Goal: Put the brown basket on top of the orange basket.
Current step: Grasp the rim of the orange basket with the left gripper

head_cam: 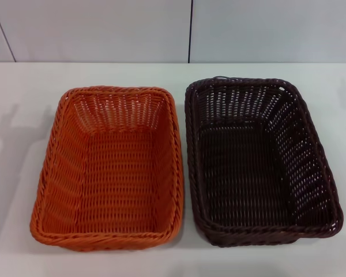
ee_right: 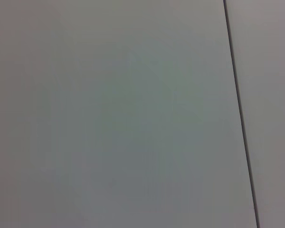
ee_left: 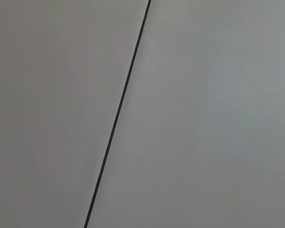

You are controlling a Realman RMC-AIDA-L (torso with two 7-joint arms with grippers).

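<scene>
On table (head_cam: 11,115): brown basket (head_cam: 259,167) lengthwise front-to-back

Woven wicker-look orange basket (head_cam: 57,190), brown basket (head_cam: 311,144), smooth matt white table (head_cam: 23,104)

The right wrist view shows only a plain, pale grey panelled surface (ee_right: 114,118). A thin dark seam (ee_right: 240,109) crosses it, running from about one o'clock at the edge down to about five o'clock, leaning slightly. No pincer or basket appears here.
</scene>
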